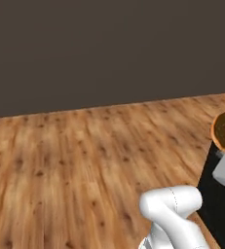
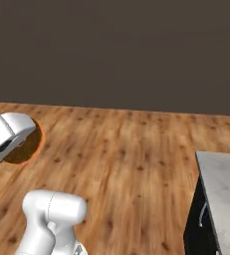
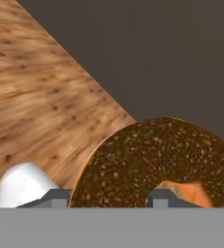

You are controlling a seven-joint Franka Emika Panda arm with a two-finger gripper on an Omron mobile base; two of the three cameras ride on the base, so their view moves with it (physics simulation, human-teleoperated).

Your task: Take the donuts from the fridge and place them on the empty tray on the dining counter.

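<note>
Risk here lies in the carry: the orange-brown donut [image 3: 157, 164] sits clamped in the end effector [image 3: 154, 198], and from the hand view the two small finger tips seem to straddle only its left side, one outside the ring and one in its hole, so I judge the hold one-sided. A sharp swing of the arm or a jolt from the driving base could tip the ring out, and it would drop onto the wooden floor [image 1: 84, 160] rather than any bench. The marble bench [image 2: 223, 194] shows at about 4 o'clock in the right base view, well apart from the donut [image 2: 27, 144], so much travel remains; no tray is in sight yet, and a hasty approach could clip the bench edge.

The arm is folded, its white elbow [image 1: 175, 202] low at 5 o'clock in the left base view, with the hand raised to 3 o'clock and the donut [image 1: 224, 129] held out above the floor. In the right base view the hand sits at 9 o'clock.
</note>
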